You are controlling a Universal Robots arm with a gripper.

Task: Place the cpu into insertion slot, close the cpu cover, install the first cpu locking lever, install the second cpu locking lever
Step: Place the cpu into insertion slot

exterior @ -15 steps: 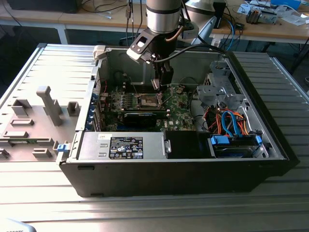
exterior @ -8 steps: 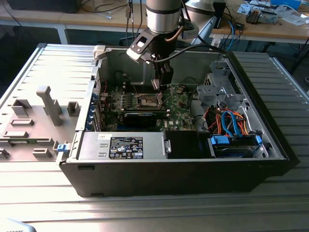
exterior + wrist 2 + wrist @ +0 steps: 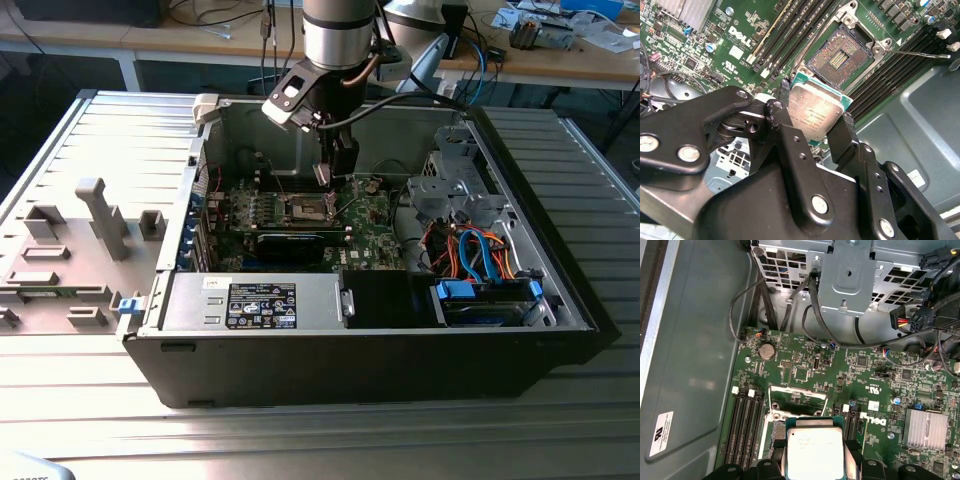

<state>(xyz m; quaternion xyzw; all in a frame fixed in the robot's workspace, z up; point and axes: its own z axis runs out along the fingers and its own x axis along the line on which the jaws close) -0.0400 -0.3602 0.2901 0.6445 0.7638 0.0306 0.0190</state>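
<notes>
Step in hand: the first one, cpu into socket.

Read the exterior view from its left. The grey plastic fixture tray sits outside the open computer case. Inside the case, near mid-frame, the green motherboard lies flat. The gripper hangs straight down over the board's insertion slot. The drive cage with blue cables takes the exterior view's right end of the case.

Grip: in the second wrist view your two black fingers are drawn in narrow on opposite edges of the cpu. Its silver lid faces the camera and a strip of green substrate shows past it. The chip is held clear of the board and is not touching the socket.

Socket: the brownish-gold contact field is bare, with nothing over it. A thin locking lever stands swung out beside it, crossing the memory slots.

Judgement: none of the four steps is complete yet.
- Seating calls for the chip level, its edges square to the metal rim, centred over the contacts, and a straight, gentle descent.
- A skewed or offset drop risks the contact field.
- From the first wrist view the chip hides part of the socket, so you cannot confirm alignment there.
</notes>
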